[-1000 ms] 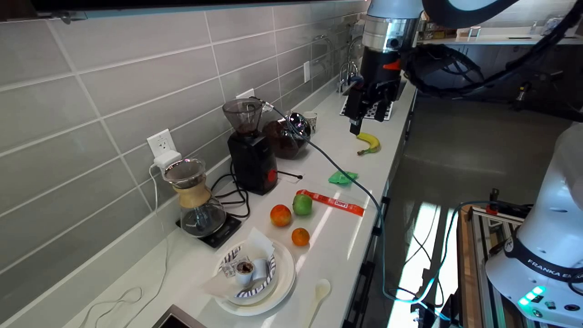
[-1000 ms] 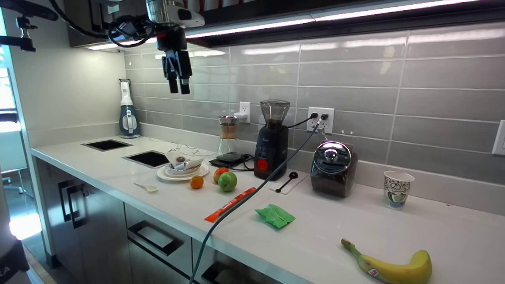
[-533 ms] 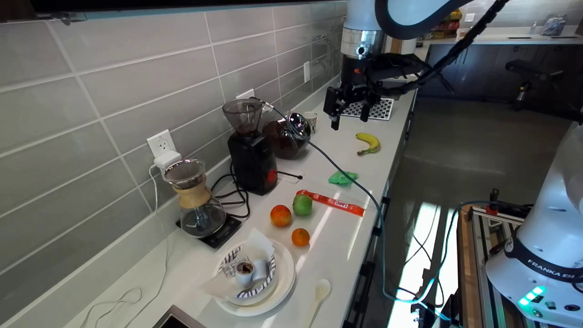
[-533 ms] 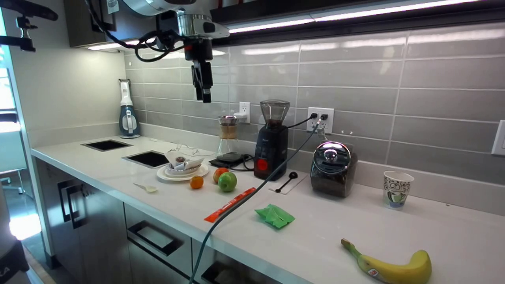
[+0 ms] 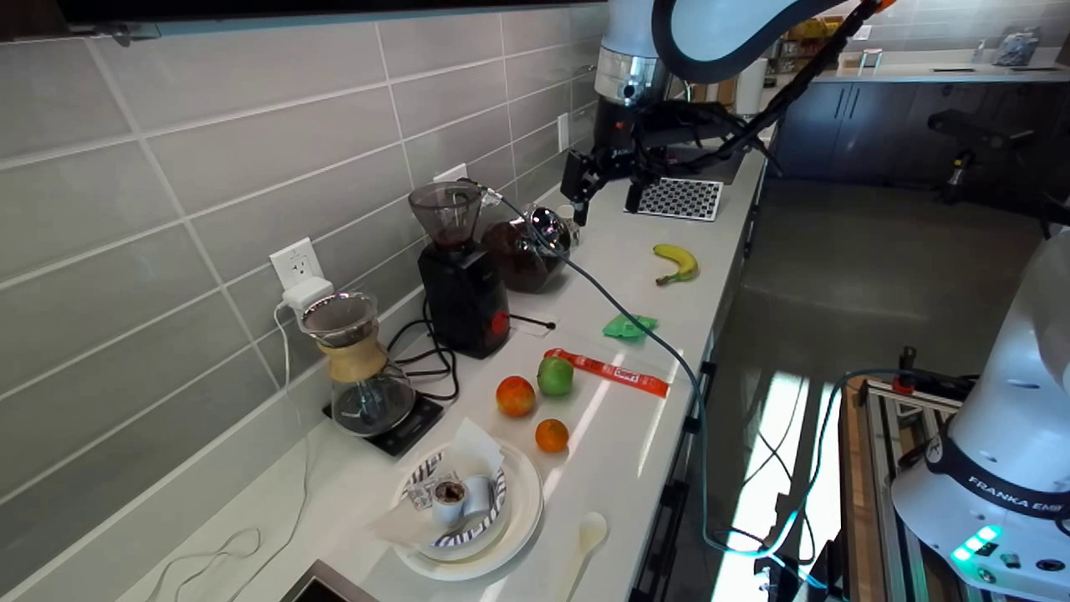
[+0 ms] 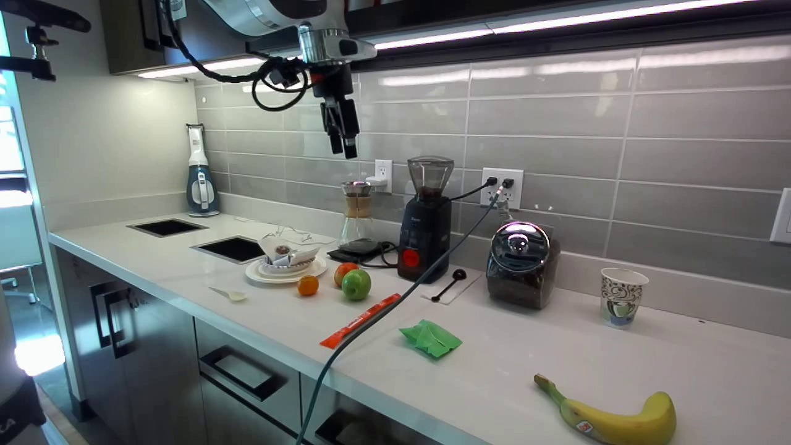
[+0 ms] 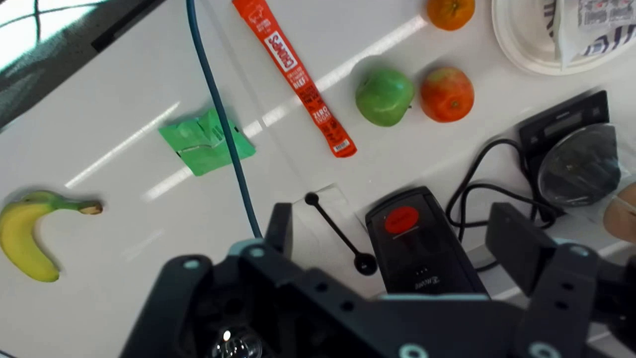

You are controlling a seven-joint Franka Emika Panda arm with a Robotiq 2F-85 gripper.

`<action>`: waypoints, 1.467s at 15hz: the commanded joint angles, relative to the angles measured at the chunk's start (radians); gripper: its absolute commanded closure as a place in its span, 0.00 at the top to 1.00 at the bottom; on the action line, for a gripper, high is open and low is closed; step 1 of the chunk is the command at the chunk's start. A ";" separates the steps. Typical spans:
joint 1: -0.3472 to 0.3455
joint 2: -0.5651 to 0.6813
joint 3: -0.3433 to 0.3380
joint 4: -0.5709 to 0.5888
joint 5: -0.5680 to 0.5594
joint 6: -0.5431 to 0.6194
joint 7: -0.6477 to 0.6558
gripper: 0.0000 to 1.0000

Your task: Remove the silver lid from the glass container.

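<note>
As fingers hang spread wide above counter, silver lid sits tilted on glass container, below fingers & well apart; blk grinder shows btwn fingers in wrist view.

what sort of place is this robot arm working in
Most likely a kitchen: a long white counter runs along a tiled wall, and a coffee grinder stands on it. Whether home or office, I can't tell.
</note>
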 commanded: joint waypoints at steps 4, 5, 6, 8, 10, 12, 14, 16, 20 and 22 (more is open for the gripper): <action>0.017 0.003 -0.028 -0.084 -0.024 0.333 -0.040 1.00; 0.014 0.006 -0.030 -0.098 -0.023 0.381 -0.044 1.00; 0.010 0.010 -0.032 -0.108 -0.024 0.419 -0.046 1.00; 0.004 0.017 -0.036 -0.127 -0.027 0.479 -0.055 1.00; -0.013 0.024 -0.036 -0.140 -0.043 0.521 -0.043 1.00; -0.038 0.038 -0.042 -0.141 -0.064 0.535 -0.032 1.00; -0.081 0.063 -0.050 -0.130 -0.102 0.521 -0.002 1.00; -0.136 0.093 -0.067 -0.111 -0.153 0.517 0.046 1.00; -0.201 0.186 -0.118 -0.037 -0.211 0.494 0.147 1.00; -0.202 0.236 -0.142 0.001 -0.230 0.492 0.203 1.00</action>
